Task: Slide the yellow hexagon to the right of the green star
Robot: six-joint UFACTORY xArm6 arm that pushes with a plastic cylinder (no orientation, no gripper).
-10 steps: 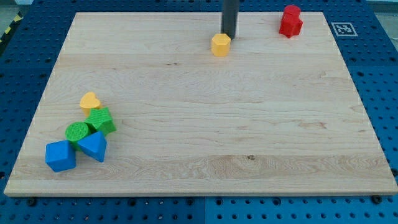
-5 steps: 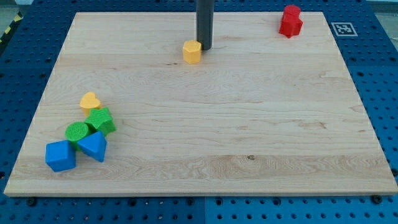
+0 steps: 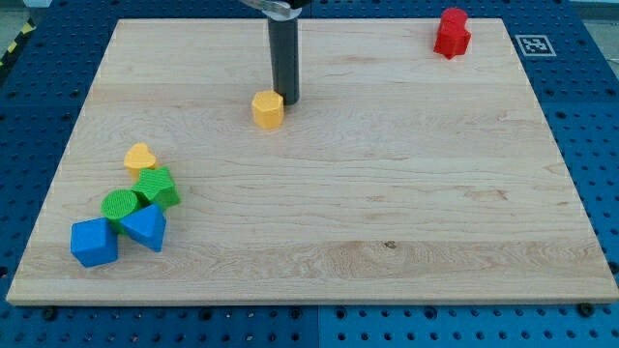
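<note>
There is no pincer on this arm, so no spread or pinch can be told; it ends in a dark rod, and my tip [image 3: 284,101] stands on the desk [image 3: 387,174], touching the yellow hexagon [image 3: 268,109] on its upper-right side. That placing suits a push down and toward the view's left, where the green star [image 3: 156,187] sits. The hexagon lies in the upper middle of the desk, well apart from the star.

The star is crowded: a yellow heart [image 3: 140,157] just above it, a green cylinder [image 3: 121,205] and a blue wedge [image 3: 145,226] touching or nearly so, a blue cube [image 3: 94,242] beyond. Its right side looks free. A red block [image 3: 452,32] stands far off at the view's top right.

Near that corner is a square black-and-white marker [image 3: 533,44]; no words are readable.
</note>
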